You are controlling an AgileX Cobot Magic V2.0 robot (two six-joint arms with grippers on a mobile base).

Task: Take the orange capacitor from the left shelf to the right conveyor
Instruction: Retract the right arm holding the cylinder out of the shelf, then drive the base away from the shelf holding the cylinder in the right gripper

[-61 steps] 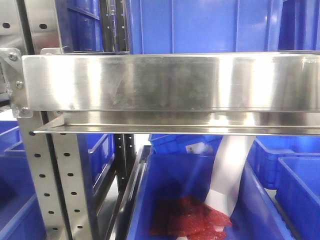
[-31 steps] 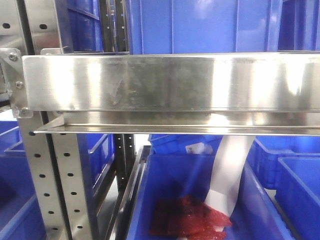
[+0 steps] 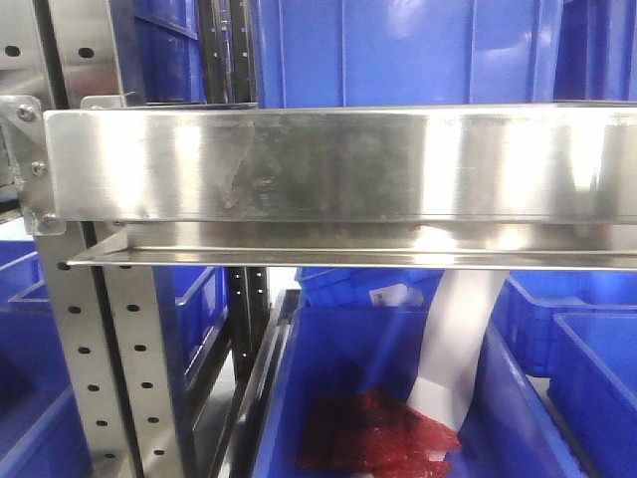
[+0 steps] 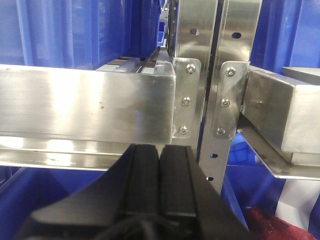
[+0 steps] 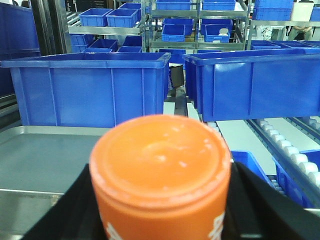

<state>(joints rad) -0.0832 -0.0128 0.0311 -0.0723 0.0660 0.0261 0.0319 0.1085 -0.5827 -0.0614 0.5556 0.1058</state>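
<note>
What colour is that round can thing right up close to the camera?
The capacitor is orange, with white marks near its bottom edge. It shows best in the right wrist view.

Left gripper (image 4: 160,152): 2 matte black rectangular fingers (image 4: 142,172), black housing

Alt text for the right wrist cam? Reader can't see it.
Close-up of the orange capacitor, top end toward the camera, held between the right gripper's black fingers. Behind it stand two large blue bins, with a silver tray at left.
</note>
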